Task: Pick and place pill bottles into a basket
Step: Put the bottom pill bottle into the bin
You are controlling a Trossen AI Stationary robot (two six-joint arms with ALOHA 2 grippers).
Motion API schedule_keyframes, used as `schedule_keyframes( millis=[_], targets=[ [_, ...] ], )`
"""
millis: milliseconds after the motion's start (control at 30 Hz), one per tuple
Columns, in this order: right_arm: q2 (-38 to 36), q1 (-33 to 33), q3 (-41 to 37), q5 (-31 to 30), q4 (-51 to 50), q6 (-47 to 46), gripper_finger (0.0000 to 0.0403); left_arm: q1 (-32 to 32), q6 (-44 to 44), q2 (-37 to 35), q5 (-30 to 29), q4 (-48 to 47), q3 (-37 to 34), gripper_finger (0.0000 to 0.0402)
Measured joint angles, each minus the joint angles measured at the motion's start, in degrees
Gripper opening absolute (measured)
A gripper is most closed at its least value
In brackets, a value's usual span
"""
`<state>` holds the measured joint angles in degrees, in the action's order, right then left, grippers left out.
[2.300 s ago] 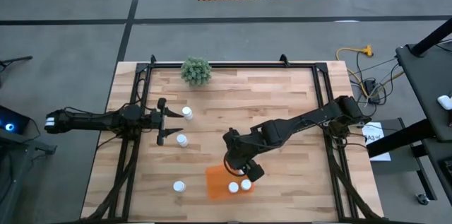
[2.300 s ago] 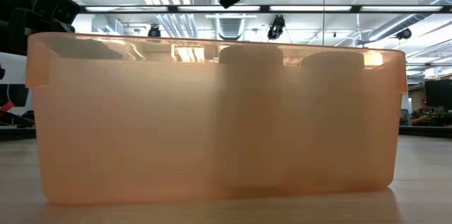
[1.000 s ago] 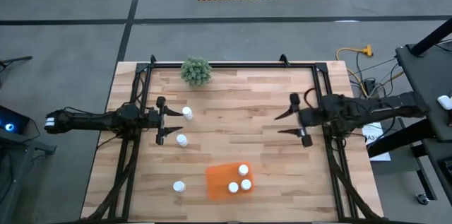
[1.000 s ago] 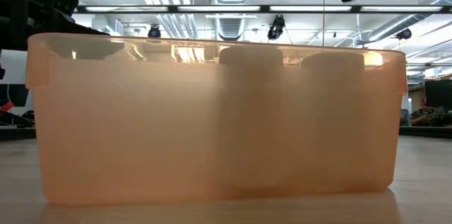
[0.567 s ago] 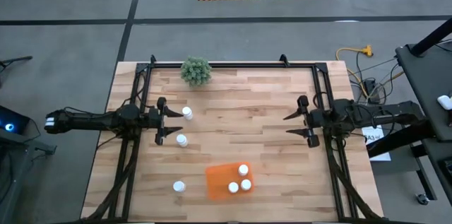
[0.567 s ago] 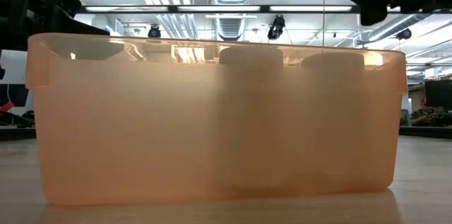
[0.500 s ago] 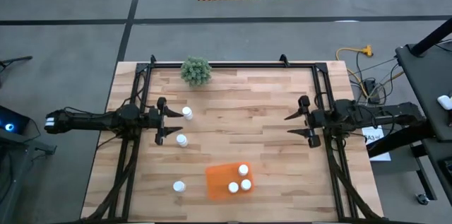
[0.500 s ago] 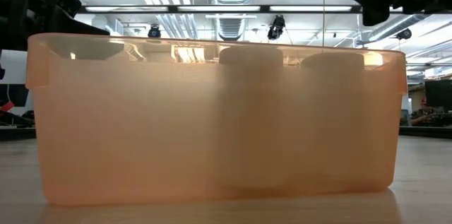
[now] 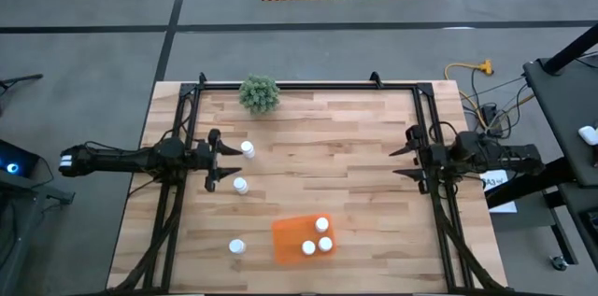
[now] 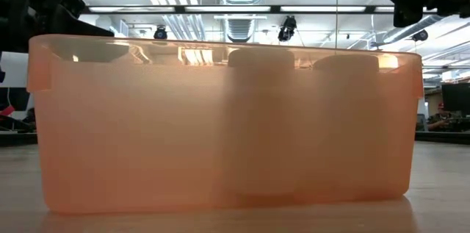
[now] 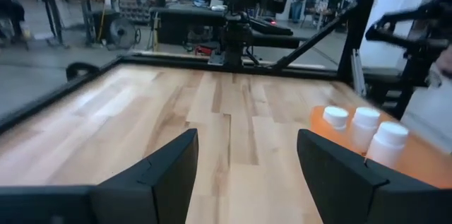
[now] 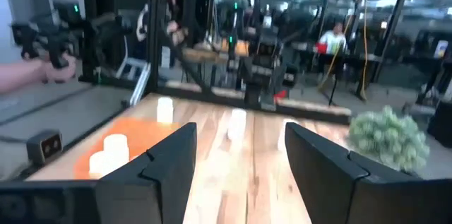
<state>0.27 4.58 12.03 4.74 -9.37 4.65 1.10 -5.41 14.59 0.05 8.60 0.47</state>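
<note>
The orange basket (image 9: 301, 240) sits near the table's front edge with three pill bottles (image 9: 316, 237) inside. Three more bottles (image 9: 241, 185) stand on the wood, two just beside the left gripper (image 9: 222, 160), which is spread wide and empty. The right gripper (image 9: 404, 162), apparently open and empty, hangs at the table's right edge, well apart from every bottle.

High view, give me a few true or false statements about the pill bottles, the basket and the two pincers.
1. Three pill bottles sit inside the orange basket. True.
2. The right pincer is over the basket. False: it is at the table's right edge, open and empty.
3. Three bottles stand outside the basket. True: two by the left pincer, one beside the basket.
4. The left pincer grips a bottle. False: it is open.
5. The plant is in the basket. False: it is near the far edge.
</note>
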Motion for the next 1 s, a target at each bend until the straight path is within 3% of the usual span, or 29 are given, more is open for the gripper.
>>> schedule_keyframes(
  millis=[267, 767, 1000],
  targets=[
    [-0.28, 0.00, -0.36, -0.28, -0.79, 0.26, 0.0206, 0.00, -3.23, 1.86, -0.16, 0.53, -0.01, 0.0224],
    [-0.28, 0.00, -4.24, -0.54, -2.67, 2.69, 0.0206, 0.00, -3.16, 11.88, 0.66, 13.03, 0.00, 0.0224],
    [-0.26, -0.02, -4.57, -8.28, -8.16, 2.64, 0.0206, -0.04, -2.67, 17.14, 2.37, 19.73, 0.26, 0.0224]
  ],
)
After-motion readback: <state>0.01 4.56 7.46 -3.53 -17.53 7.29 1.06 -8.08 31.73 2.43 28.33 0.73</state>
